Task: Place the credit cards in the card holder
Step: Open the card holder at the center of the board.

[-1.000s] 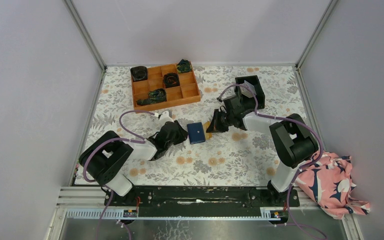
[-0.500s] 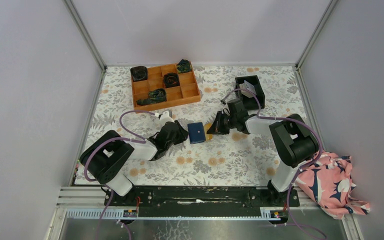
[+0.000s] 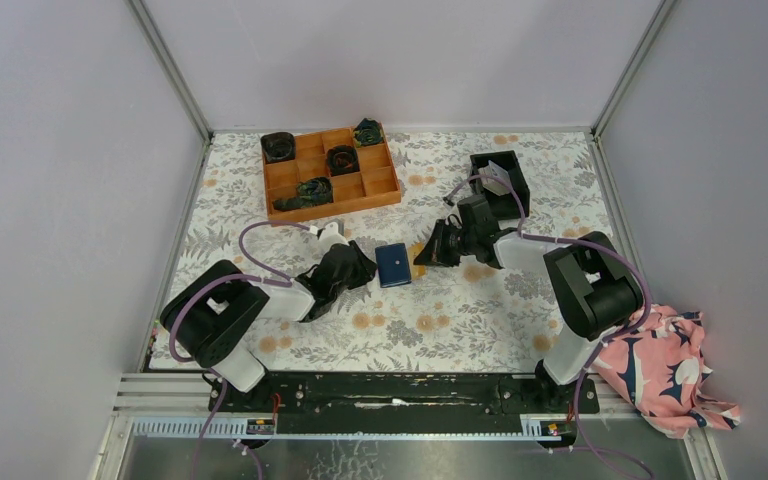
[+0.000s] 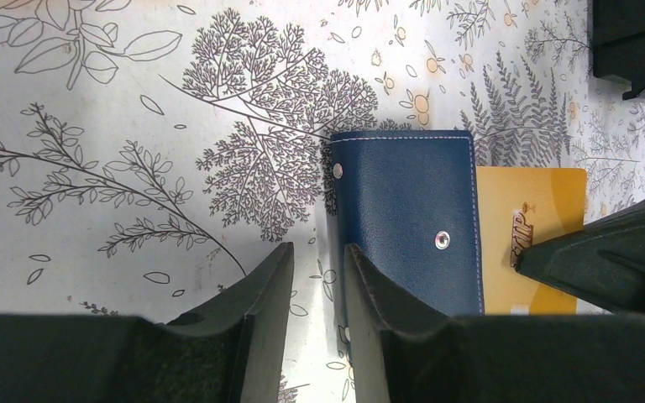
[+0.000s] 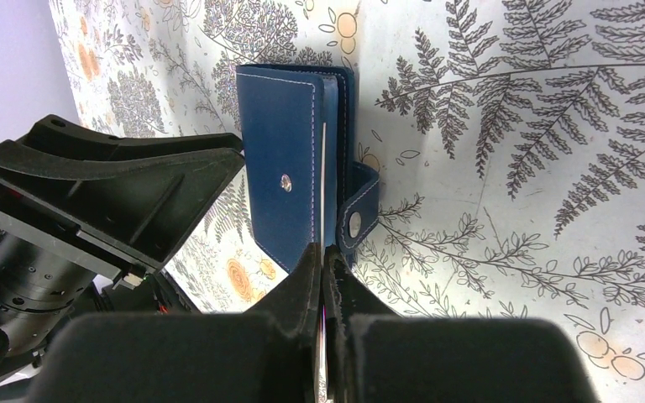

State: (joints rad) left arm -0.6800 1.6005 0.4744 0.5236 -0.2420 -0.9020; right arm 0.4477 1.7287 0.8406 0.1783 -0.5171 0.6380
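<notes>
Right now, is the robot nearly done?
No. Done: no card visibly tucked in. In hand: the right gripper is shut on a thin yellow plastic card, its edge at the folded navy wallet, the open left gripper opposite. Left: sliding it in, plus what looks like a grey card in the black square bin.

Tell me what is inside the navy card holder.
A yellow card sticks out from the side of the card holder, pinched by the right gripper. How far in it reaches, and any other cards, its folded cover hides.
</notes>
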